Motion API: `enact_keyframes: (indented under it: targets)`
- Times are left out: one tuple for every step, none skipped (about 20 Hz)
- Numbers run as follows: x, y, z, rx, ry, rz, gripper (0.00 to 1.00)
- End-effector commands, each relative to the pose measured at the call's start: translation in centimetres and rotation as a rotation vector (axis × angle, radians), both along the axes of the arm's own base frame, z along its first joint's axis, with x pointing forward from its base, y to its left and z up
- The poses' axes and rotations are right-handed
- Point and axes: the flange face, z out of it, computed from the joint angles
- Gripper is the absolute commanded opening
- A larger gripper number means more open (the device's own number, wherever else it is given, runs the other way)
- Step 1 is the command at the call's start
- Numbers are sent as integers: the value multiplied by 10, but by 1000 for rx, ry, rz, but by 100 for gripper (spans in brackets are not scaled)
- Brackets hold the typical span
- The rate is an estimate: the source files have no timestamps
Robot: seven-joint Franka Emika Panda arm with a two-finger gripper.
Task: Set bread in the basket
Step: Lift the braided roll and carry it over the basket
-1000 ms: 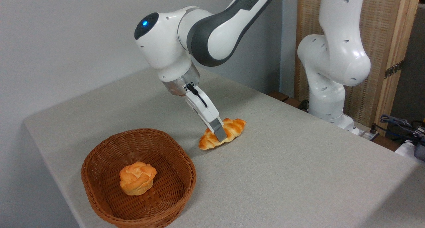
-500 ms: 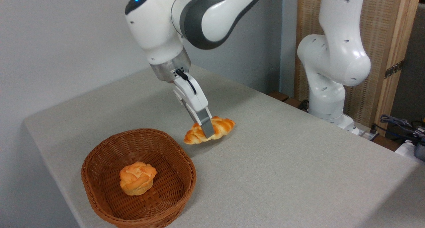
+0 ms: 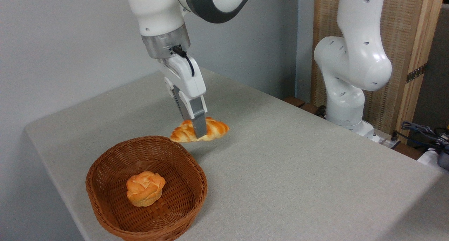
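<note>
Clamped on the bread [image 3: 210, 128], the pincer [image 3: 199, 133], squeezing it near the middle. Grabbed there most likely so both ends weigh the same and the loaf hangs flat without tipping. Pointing almost straight down, tipped just a little, with the near finger [image 3: 199, 121] covering the middle of the loaf.

Up in the air, the bread, off the table [image 3: 298, 171], with a soft shadow on the cloth right under the pincer. Lifted high enough, it seems, to pass over the thick rolled edge of the basket [image 3: 196, 171] without bumping it.

Down and to the left of the pincer, the basket, close by but not under it yet. Inside, well below and left of the pincer, a small round bun [image 3: 145, 188] near the middle. Bare floor on the basket's far-right side, closest to the pincer, so probably the best spot for dropping.

Long and twisted like a braid, the bread, with bumpy knobs on top. Golden orange with darker brown stripes in the folds and paler cream low down. Pointy at both ends, one sticking out left of the pincer, the other right. Shiny, maybe a toy, though hard to be sure. Not in the basket yet, so job not done.
</note>
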Motion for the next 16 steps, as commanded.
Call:
enact_keyframes:
  targets:
    - [11,4,12,-10,-78,3,63]
    - [12,3,12,-10,-79,3,63]
    - [12,6,12,-10,-79,8,63]
    - [13,12,12,-14,-83,19,63]
    - [15,13,13,-21,-97,25,65]
    - [17,13,16,-27,-120,27,66]
    - [20,12,18,-37,-146,29,66]
    - [22,12,20,-56,-163,39,65]
    - [23,14,21,-76,-171,52,65]
    - [24,17,22,-91,-174,62,65]
    - [25,19,22,-101,-173,73,65]
    - [25,25,22,-111,-172,88,65]
    - [26,29,23,-123,-173,100,65]
    - [27,29,30,-138,-187,106,65]
    - [28,28,34,-155,-192,114,65]
    - [30,34,36,-171,-197,131,65]
